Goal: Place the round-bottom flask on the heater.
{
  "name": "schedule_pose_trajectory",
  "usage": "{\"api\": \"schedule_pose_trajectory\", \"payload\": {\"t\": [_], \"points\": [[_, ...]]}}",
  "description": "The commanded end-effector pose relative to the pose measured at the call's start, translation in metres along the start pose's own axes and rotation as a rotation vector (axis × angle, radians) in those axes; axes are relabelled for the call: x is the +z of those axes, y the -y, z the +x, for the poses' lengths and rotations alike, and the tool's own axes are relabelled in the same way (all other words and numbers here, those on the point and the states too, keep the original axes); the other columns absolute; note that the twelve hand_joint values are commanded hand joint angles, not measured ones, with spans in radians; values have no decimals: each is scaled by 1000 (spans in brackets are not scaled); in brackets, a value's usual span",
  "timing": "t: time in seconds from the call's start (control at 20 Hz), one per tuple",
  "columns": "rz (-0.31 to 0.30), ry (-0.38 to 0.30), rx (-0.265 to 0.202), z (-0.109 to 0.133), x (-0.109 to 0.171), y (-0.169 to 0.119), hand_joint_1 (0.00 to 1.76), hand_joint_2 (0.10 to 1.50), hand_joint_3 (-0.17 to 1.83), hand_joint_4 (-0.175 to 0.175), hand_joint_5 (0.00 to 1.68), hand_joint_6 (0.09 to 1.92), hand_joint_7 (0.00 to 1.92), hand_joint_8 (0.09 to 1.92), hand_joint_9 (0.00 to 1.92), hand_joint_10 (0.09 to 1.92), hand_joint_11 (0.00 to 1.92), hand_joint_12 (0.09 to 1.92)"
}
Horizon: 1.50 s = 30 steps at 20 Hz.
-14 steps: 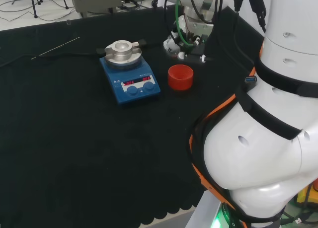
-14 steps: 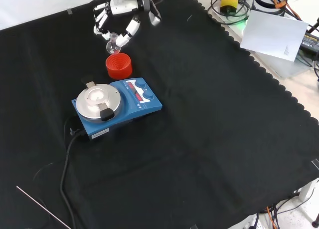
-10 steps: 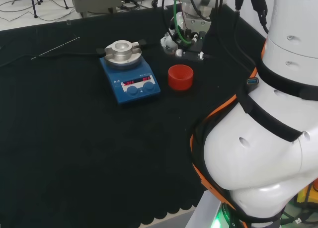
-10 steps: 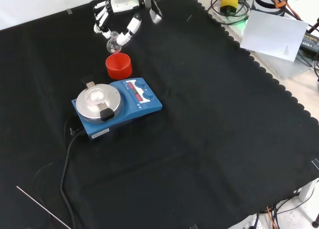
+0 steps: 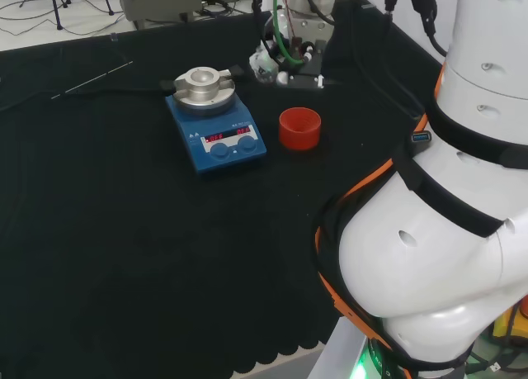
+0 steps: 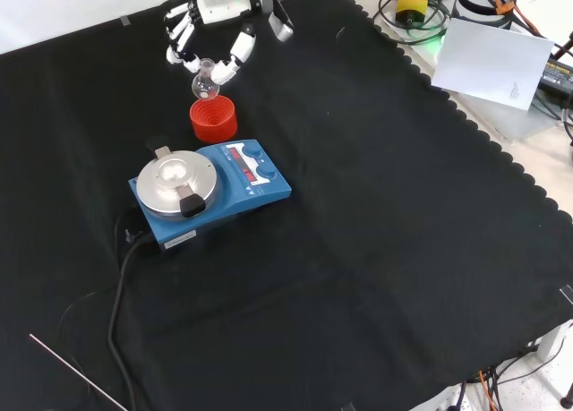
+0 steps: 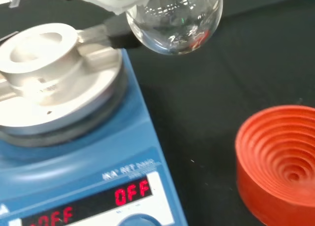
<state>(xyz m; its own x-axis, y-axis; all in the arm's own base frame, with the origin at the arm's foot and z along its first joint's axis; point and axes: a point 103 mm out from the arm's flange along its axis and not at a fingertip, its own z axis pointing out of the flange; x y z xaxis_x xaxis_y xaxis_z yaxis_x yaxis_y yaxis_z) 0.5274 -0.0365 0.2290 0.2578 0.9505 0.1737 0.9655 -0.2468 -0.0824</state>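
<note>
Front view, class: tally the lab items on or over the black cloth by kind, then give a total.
Round-bottom flask, held in the hand: 1
Red ribbed stand: 1
Blue heater: 1
Thin rod: 1
Total: 4

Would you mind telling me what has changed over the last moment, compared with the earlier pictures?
The hand, still curled round the round-bottom flask, has carried it leftward in the head view, away from the red ribbed stand and towards the heater; the flask hangs in the air, not yet over the plate. The stand, the heater and its cable have not moved.
</note>
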Motion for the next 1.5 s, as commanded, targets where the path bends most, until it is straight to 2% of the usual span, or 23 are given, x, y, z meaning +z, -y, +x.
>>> {"api": "schedule_pose_trajectory", "payload": {"t": [0.05,0.4,0.85,1.15,1.5], "points": [[27,-12,-56,42,-5,-20,984,841,694,175,896,1319,558,558,707,518,158,1361],[52,-17,-116,83,-1,-53,987,829,713,175,902,1318,557,558,706,518,167,1354],[90,-11,-169,120,16,-72,987,827,716,175,902,1319,557,558,706,518,170,1354],[109,2,-185,132,26,-81,987,826,718,175,902,1320,557,558,707,518,172,1354],[126,8,-183,130,39,-90,988,824,722,175,903,1321,556,558,707,518,173,1353]]}}
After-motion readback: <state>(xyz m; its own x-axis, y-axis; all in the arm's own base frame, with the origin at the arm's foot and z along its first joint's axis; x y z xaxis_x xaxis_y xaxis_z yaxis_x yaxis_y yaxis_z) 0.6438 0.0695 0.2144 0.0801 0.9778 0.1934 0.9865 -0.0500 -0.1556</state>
